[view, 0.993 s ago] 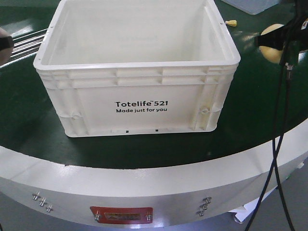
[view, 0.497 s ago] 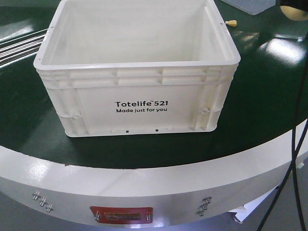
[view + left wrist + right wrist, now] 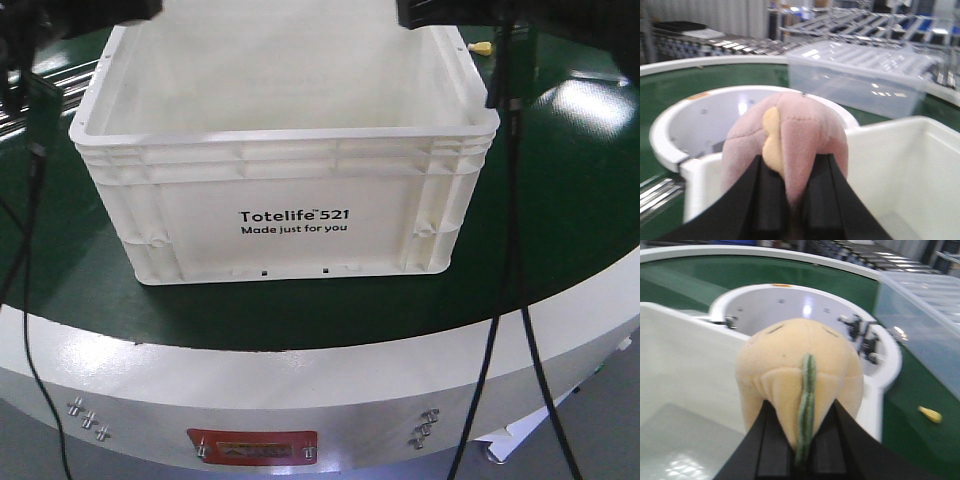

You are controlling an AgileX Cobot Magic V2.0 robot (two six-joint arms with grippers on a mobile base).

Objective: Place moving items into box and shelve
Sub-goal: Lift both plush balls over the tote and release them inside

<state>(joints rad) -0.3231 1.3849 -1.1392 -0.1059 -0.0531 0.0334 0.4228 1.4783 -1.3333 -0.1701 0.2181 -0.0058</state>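
Note:
The white box (image 3: 290,135) printed "Totelife 521" stands open on the green turntable (image 3: 560,200). In the left wrist view my left gripper (image 3: 790,167) is shut on the mauve-pink item (image 3: 807,125) with a cream stripe, held above the box's corner (image 3: 900,165). On the right wrist view my right gripper (image 3: 802,415) is shut on the yellow item (image 3: 795,355) with a green stripe, over the box's inner wall (image 3: 675,350). From the front only dark arm parts show above the box's far corners; both items are hidden there.
A clear plastic bin (image 3: 855,75) sits beyond the box on the green surface. A white round hub (image 3: 805,295) lies behind the box. One small yellow scrap (image 3: 930,414) rests on the belt. Black cables (image 3: 505,200) hang in front of the box's right side.
The right gripper with the yellow item left the right edge of the front view and rose. Both arms now hang over the box's far corners, their cables in front.

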